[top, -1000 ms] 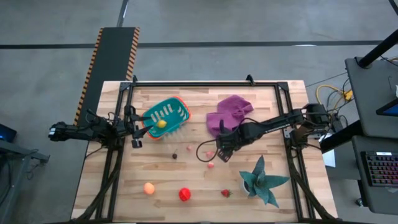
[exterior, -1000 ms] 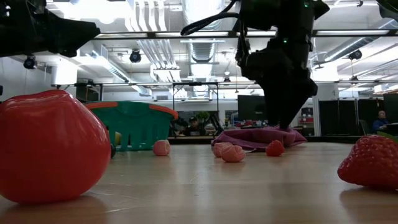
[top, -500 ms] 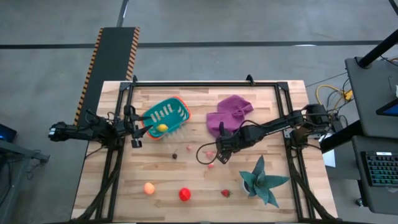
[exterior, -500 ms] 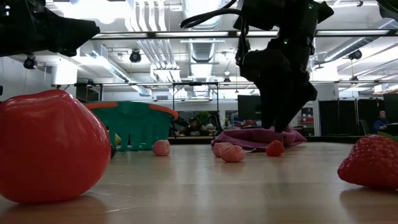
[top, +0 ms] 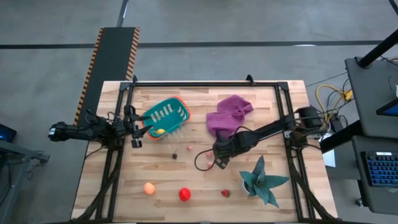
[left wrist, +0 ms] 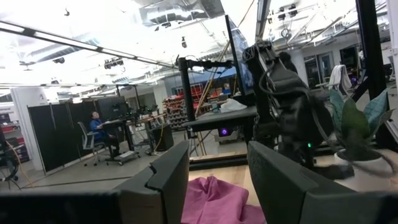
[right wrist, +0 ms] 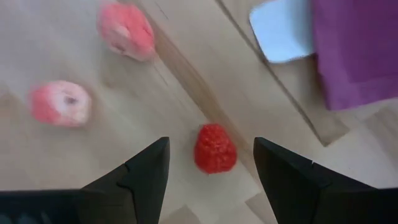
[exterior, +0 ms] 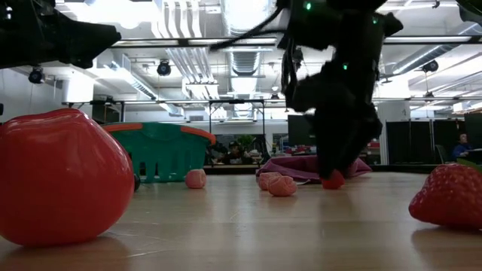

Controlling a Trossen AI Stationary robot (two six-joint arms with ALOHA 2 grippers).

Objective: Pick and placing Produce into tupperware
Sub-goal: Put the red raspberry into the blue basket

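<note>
One small red raspberry [right wrist: 215,148] on the worktop [top: 186,174] near the purple cloth [top: 229,112] | right pincer [right wrist: 211,180] directly above, fingers wide, straddling it | left pincer [top: 138,129] part-open, empty, beside the basket [top: 163,112], farther.

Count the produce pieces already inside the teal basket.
1: a yellow piece lies in the teal basket, at the side nearest the table's front edge. Smaller bits could be hidden by its walls.
</note>
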